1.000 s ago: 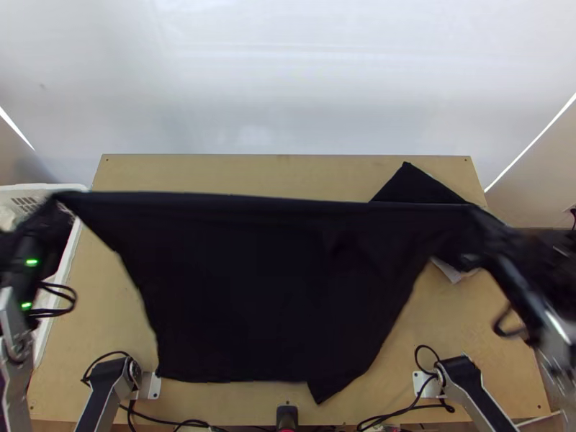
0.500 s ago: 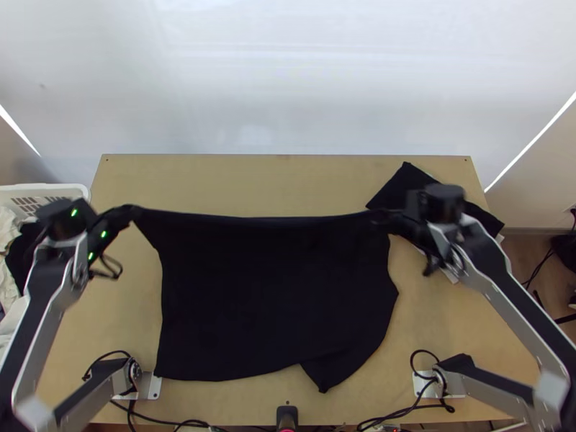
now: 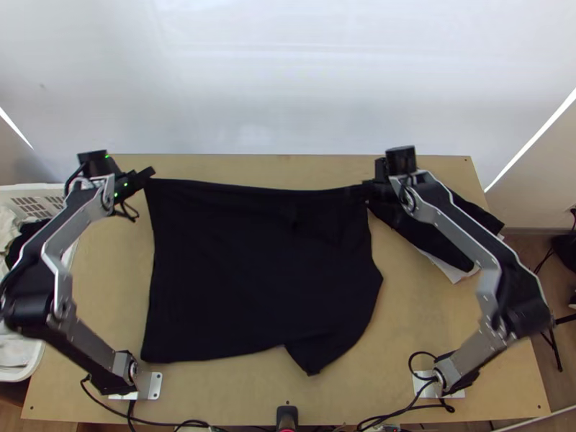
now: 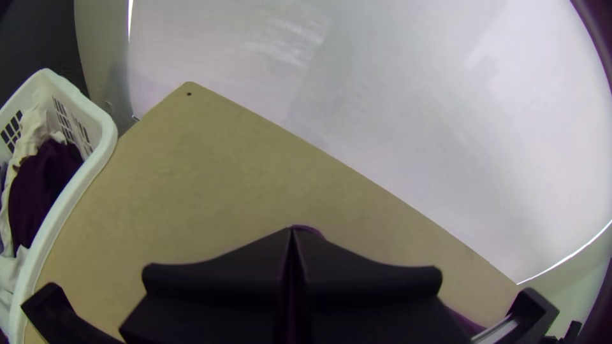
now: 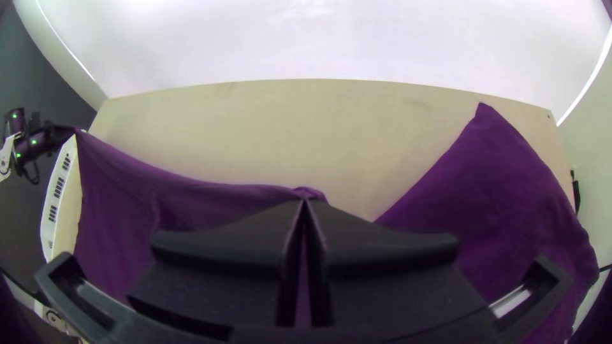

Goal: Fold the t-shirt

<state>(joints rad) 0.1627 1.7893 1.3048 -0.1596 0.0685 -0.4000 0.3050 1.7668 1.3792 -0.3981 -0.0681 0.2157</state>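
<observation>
Has the black t-shirt (image 3: 252, 273) spread wide across the middle of the wooden table (image 3: 439, 338), pretty much straight along its far edge, pinched at 2 spots by left gripper (image 3: 147, 175) and right gripper (image 3: 366, 191).

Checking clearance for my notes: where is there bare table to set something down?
Bare table shows beyond the t-shirt, between the t-shirt and the white basket, and between the t-shirt and the right arm's base. Crowded: the far right corner, with black cloth near the right gripper, and the near edge, with cables.
</observation>
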